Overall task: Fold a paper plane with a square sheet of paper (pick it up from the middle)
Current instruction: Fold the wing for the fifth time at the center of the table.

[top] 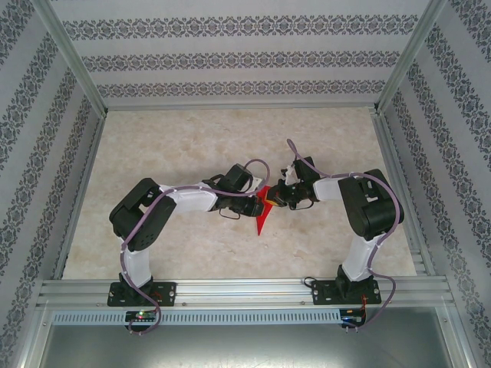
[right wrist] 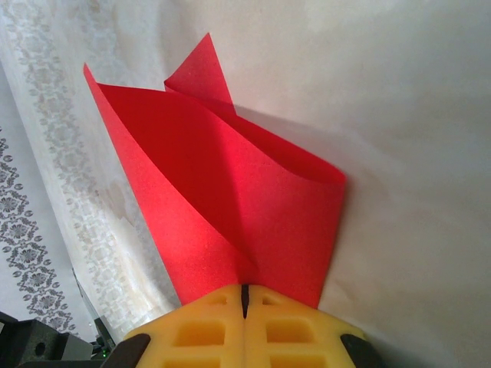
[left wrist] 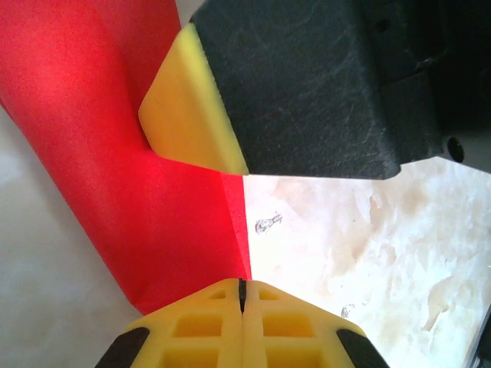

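- Table [top: 192, 146]: pale marbled top. The left arm [top: 188, 198] and right arm [top: 368, 203] reach inward and meet near its middle.
- Left gripper [left wrist: 242, 287]: yellow fingertips pressed together, pinching one edge of the red paper [top: 262, 211].
- Right gripper [right wrist: 244, 290]: fingertips closed tight on the paper's lower end, facing the left gripper closely across it.
- Paper's place: held between both grippers. It appears lifted off the table, its narrow point aimed at the near edge.
- Paper's look: bright red, plain, doubled over itself. One rounded, uncreased bend and two pointed corners stick up.
- Progress, by my reckoning: picked up and partly folded, roughly mid-task. The layers gape loosely, so sharp creasing and the final dart shape are left to do.
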Robot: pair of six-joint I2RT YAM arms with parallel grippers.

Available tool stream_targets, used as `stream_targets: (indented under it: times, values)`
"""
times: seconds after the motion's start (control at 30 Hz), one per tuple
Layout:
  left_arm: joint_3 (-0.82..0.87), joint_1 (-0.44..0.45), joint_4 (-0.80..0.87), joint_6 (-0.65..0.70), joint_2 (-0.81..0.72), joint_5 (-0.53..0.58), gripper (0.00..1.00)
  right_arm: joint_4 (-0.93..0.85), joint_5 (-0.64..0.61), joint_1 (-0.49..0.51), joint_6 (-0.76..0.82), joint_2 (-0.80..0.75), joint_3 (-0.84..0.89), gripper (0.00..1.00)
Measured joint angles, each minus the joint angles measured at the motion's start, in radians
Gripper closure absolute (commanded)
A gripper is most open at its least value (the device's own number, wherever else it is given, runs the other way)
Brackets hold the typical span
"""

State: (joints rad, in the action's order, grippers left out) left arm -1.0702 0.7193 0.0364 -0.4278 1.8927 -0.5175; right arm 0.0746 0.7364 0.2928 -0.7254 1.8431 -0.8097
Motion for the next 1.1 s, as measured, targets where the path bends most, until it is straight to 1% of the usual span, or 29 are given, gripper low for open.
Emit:
stream_targets:
  times: [0.27,0.53,0.7,0.77,0.9,1.1]
  values:
    - [0.009,0.014,-0.004,-0.001,0.007,-0.003,0.97,0.0,-0.006,0.005,0.0,-0.001,0.0,1.0]
    - [0.014,0.034,-0.008,-0.008,0.007,0.001,0.94,0.0,-0.008,0.005,0.0,-0.002,0.001,1.0]
    - [0.014,0.038,-0.015,-0.029,0.014,0.003,0.88,0.0,-0.014,0.005,0.0,-0.003,0.001,1.0]
    - [0.016,0.041,-0.015,-0.041,0.01,0.014,0.82,0.0,-0.014,0.006,0.0,-0.003,0.001,1.0]
    - [0.066,0.048,-0.005,-0.079,-0.064,0.072,0.73,0.005,-0.014,0.006,0.0,-0.003,0.003,1.0]
    - [0.136,0.081,0.019,-0.15,-0.227,0.172,0.7,0.018,-0.014,0.006,-0.001,-0.005,0.01,1.0]
